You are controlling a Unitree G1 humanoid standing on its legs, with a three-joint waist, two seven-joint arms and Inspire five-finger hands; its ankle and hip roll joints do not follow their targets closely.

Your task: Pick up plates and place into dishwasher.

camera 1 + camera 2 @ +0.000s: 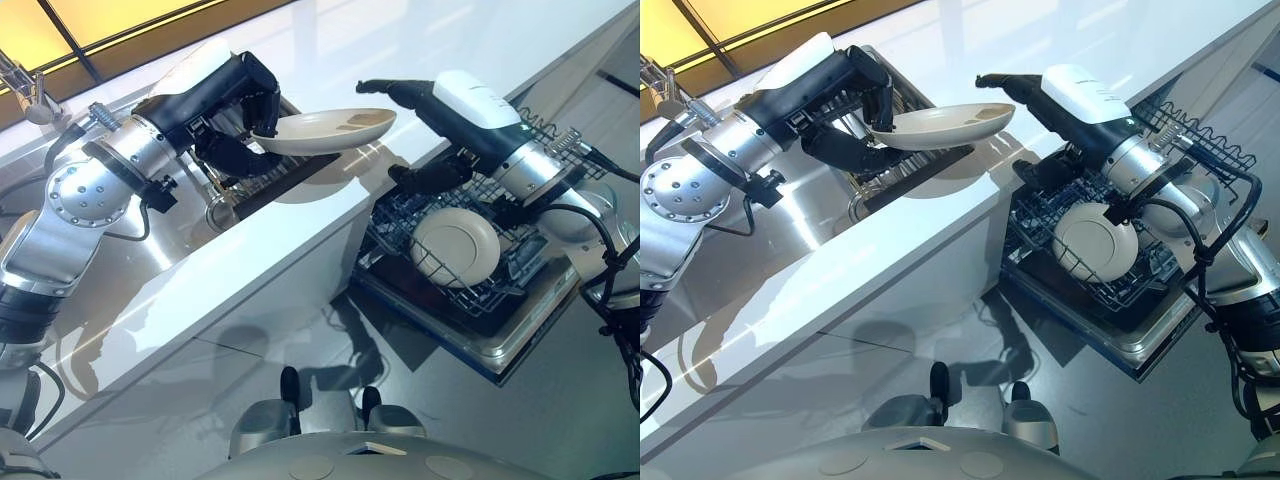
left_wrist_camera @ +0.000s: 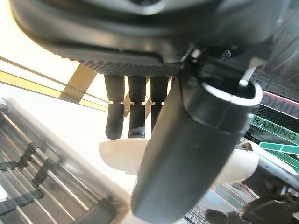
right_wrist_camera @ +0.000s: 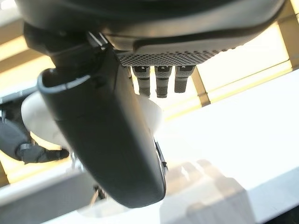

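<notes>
My left hand (image 1: 232,96) holds a shallow cream plate (image 1: 328,129) level above the white counter, by the sink. Its fingers curl over the plate's near rim and the thumb presses from beneath. In the left wrist view the plate (image 2: 119,156) sits under the fingers (image 2: 133,112). My right hand (image 1: 440,102) is at the plate's other rim, fingers straight above it, thumb hanging well below, open. In the right wrist view the plate (image 3: 33,116) is past the thumb. A second cream plate (image 1: 456,246) stands in the dishwasher rack (image 1: 520,285).
The dishwasher door (image 1: 490,350) lies open beside the counter's edge, with the wire rack pulled out over it. The steel sink (image 1: 225,195) with a dark grate is set in the white counter (image 1: 250,270), under the left hand. A faucet (image 1: 25,90) stands at the far left.
</notes>
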